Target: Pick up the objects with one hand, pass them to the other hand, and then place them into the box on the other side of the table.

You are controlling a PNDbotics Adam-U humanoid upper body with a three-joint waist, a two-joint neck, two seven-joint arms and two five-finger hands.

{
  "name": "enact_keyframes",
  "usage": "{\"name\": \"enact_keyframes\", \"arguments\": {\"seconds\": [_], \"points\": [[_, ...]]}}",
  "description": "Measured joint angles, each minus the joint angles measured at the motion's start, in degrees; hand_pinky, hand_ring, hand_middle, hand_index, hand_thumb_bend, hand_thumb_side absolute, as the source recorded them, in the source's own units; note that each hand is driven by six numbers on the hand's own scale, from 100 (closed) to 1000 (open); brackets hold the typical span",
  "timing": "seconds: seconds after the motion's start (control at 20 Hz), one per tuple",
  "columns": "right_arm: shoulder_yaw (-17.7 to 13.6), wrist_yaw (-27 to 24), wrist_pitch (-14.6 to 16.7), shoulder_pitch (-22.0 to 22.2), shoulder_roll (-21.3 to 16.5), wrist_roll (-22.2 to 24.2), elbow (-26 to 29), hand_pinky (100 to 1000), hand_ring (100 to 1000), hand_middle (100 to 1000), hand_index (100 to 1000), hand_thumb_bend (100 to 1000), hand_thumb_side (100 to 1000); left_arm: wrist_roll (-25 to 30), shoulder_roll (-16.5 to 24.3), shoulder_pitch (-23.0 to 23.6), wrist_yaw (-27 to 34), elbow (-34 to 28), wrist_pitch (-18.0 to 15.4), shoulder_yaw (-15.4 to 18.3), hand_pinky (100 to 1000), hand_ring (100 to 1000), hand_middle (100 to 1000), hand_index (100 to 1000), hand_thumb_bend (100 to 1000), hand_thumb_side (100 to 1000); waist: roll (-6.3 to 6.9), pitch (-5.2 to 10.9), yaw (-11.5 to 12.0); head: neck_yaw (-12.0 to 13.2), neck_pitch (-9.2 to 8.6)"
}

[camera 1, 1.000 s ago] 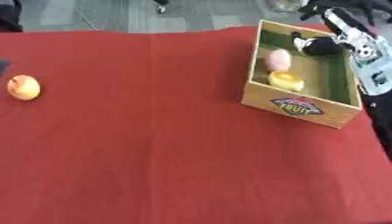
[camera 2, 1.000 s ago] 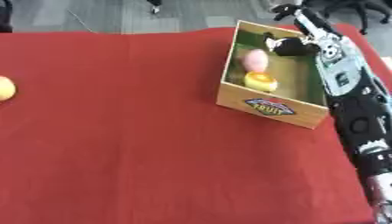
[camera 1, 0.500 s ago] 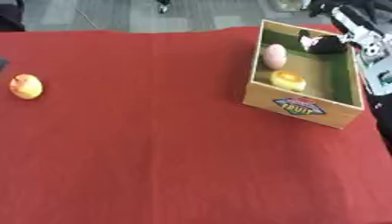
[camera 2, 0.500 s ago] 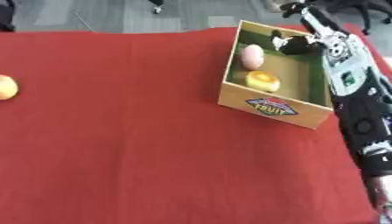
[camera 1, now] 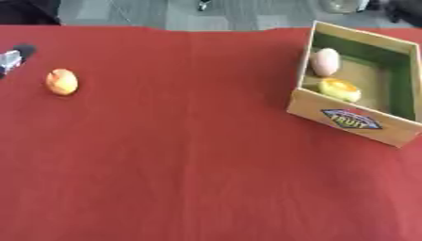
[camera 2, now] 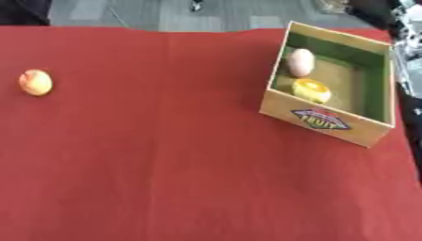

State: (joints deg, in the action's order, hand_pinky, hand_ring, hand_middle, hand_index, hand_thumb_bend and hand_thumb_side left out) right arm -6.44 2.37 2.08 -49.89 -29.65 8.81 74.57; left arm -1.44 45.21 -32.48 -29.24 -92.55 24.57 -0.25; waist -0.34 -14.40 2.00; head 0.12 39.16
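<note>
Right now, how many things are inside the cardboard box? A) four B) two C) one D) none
B: the box holds two things, a pale pink egg-shaped one near its far corner and a yellow round one closer to the front wall, while an orange fruit sits out on the red cloth.

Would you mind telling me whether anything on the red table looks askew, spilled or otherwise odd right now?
Only the cardboard fruit box stands out: it sits turned at an angle to the red cloth-covered table. Nothing is spilled; the pale pink egg-shaped object and yellow round object lie inside it, and the orange round fruit rests alone at far left.
</note>
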Motion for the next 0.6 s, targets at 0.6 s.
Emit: {"name": "enact_keyframes", "arguments": {"seconds": [0.6], "points": [[0.89, -2.80, -1.28, -0.01, 0.40, 0.94, 3.45, 1000, 1000, 773, 885, 100, 290, 30.01, 1.38, -15.82, -4.28, 27.22, -2.26, -4.57, 831, 761, 729, 811, 881, 311, 0.01, -0.01, -0.79, 5.93, 0.00]]}}
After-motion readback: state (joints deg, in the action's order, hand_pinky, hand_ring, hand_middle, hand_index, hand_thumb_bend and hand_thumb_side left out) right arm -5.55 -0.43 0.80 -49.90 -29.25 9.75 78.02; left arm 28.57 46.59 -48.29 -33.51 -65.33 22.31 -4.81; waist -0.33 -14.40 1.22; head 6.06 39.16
